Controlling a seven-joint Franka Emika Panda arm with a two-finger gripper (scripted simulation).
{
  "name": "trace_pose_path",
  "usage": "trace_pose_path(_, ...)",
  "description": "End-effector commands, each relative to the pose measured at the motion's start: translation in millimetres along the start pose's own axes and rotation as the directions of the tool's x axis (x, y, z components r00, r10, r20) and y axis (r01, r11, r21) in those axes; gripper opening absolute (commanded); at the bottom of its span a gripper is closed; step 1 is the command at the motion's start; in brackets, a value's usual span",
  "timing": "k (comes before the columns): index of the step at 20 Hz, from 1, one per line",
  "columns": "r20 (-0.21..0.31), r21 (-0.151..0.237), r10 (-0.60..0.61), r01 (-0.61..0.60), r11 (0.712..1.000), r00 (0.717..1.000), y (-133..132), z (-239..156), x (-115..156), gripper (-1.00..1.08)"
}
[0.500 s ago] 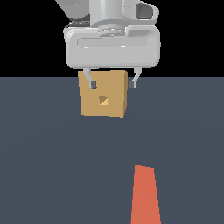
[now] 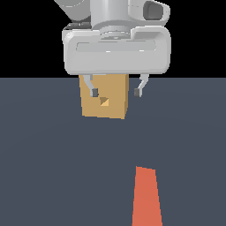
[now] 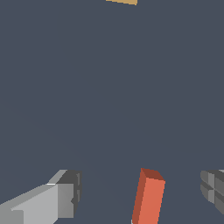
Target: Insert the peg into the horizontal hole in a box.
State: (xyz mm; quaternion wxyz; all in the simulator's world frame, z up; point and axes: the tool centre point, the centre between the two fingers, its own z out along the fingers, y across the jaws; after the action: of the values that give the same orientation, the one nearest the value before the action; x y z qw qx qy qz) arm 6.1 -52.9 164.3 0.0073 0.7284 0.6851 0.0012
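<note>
The tan box (image 2: 105,102) stands on the dark floor at the back, its small square hole (image 2: 104,101) facing the camera. A sliver of the box shows in the wrist view (image 3: 123,1). The peg's orange-red half (image 2: 146,197) lies on the floor in front, running out of the frame; its pale half is out of view. In the wrist view the peg (image 3: 148,197) lies between my fingers, below them. My gripper (image 2: 115,92) hangs open and empty, high above the floor, in front of the box. Both fingers show in the wrist view.
Dark grey floor (image 2: 53,167) all around. Nothing else stands on it in these views.
My gripper has shifted slightly toward the exterior view's right. The box and peg have not moved.
</note>
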Motion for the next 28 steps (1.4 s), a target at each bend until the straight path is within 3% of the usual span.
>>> trace_pose_path(1,0.0,0.002,0.018,-0.018,1.0,1.0,3,9,-21,1.0)
trace_pose_path(16,-0.004,0.011,0.148,-0.148,0.989,0.989,25,82,-188,1.0)
trace_pose_path(22,-0.006,0.013,0.174,-0.174,0.985,0.985,28,96,-221,1.0)
trace_pose_path(28,-0.006,0.014,0.182,-0.182,0.983,0.983,30,100,-231,1.0)
